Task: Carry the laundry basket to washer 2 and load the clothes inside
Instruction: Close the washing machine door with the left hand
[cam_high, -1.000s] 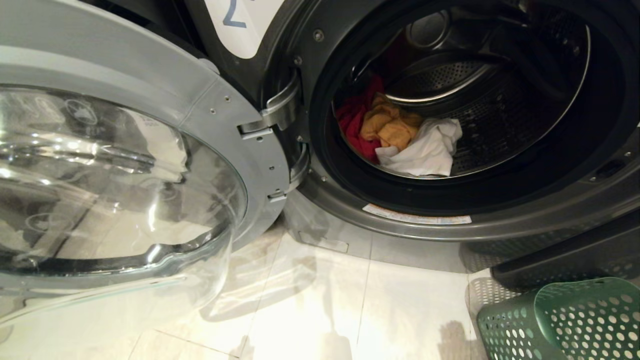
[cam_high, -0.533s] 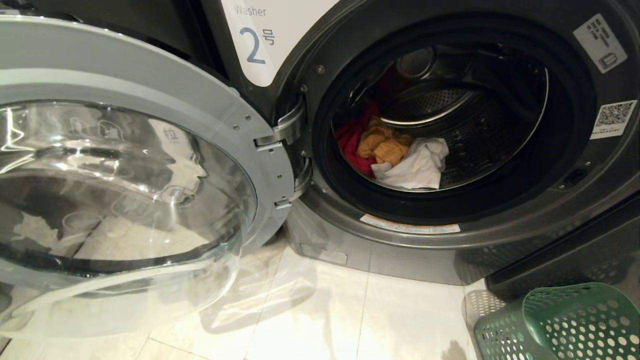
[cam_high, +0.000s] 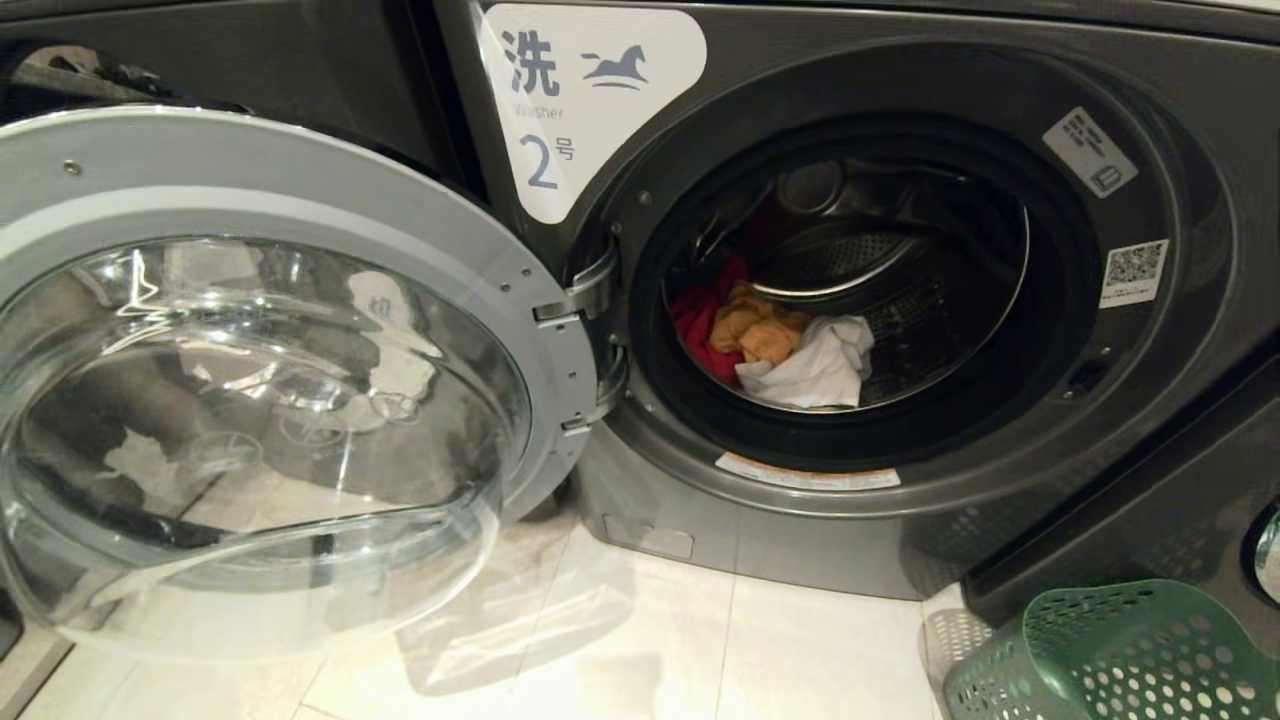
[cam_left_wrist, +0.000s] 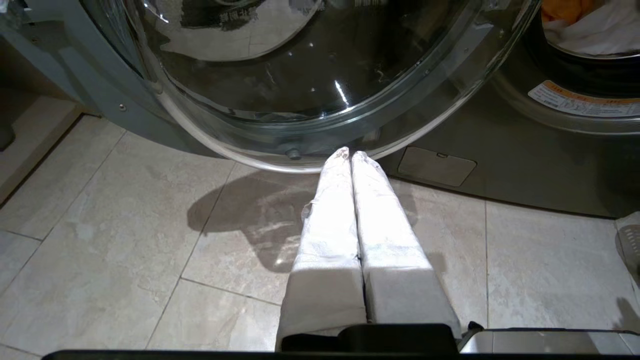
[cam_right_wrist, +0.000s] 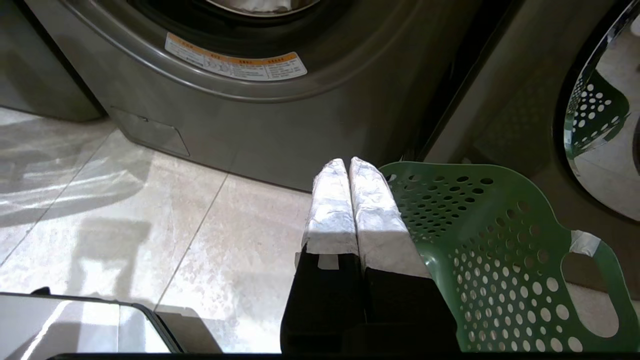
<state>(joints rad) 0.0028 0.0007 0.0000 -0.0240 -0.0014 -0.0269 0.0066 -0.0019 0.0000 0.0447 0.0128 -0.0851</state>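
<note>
- While washer 2 (cam_high: 900, 330) stands with its door (cam_high: 270, 400) swung wide left, the clothes (cam_high: 775, 345) lie inside its drum.
- The laundry basket (cam_high: 1110, 655) sits on the floor, near right.
- Left gripper (cam_left_wrist: 350, 155) and right gripper (cam_right_wrist: 347, 162) hang low, jaws clenched on nothing.

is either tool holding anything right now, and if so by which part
Nothing is held. The left tool and right tool are both shut on nothing, low over the floor tiles.
</note>
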